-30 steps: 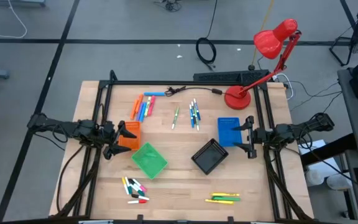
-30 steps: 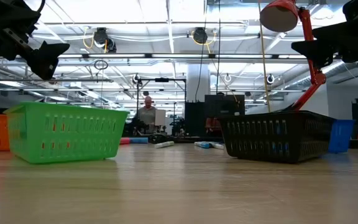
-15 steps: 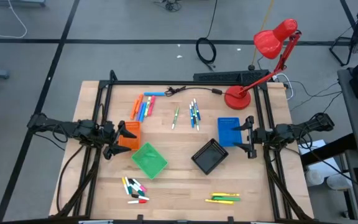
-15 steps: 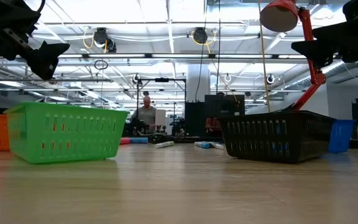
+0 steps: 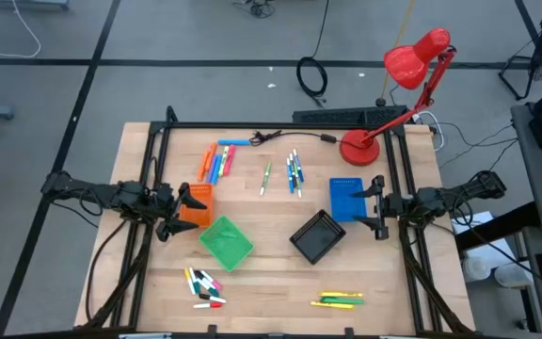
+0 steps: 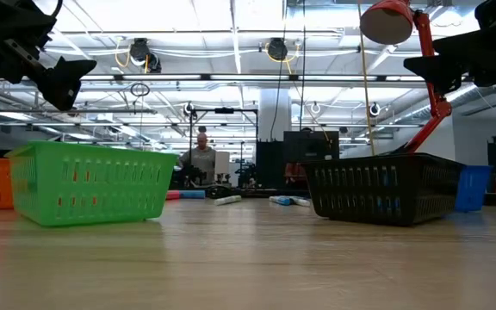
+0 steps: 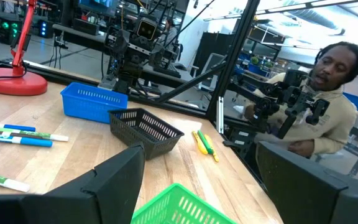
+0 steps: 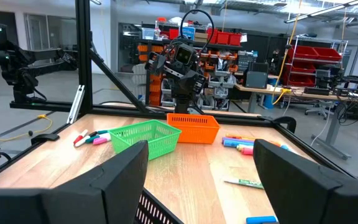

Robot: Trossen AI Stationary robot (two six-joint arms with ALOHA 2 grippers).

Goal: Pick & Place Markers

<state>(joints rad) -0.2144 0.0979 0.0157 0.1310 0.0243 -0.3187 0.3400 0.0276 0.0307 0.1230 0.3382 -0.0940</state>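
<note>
The markers lie flat on the wooden table in groups: chunky orange and blue ones [image 5: 216,162], a thin green one [image 5: 265,177], thin blue ones [image 5: 294,171], yellow-green ones [image 5: 339,299] and short mixed-colour ones [image 5: 203,287]. My left gripper [image 5: 179,213] hovers open at the table's left side, beside the orange tray [image 5: 197,202]. My right gripper [image 5: 376,207] hovers open at the right side, beside the blue tray [image 5: 346,199]. In the wrist views both grippers [image 7: 197,180] [image 8: 201,180] have widely parted fingers with nothing between them.
A green tray [image 5: 226,241] and a black tray [image 5: 317,235] stand mid-table between the arms. A red desk lamp [image 5: 370,141] and a thin black cable [image 5: 269,137] sit near the far edge. A person [image 7: 328,106] sits beyond the table's near side.
</note>
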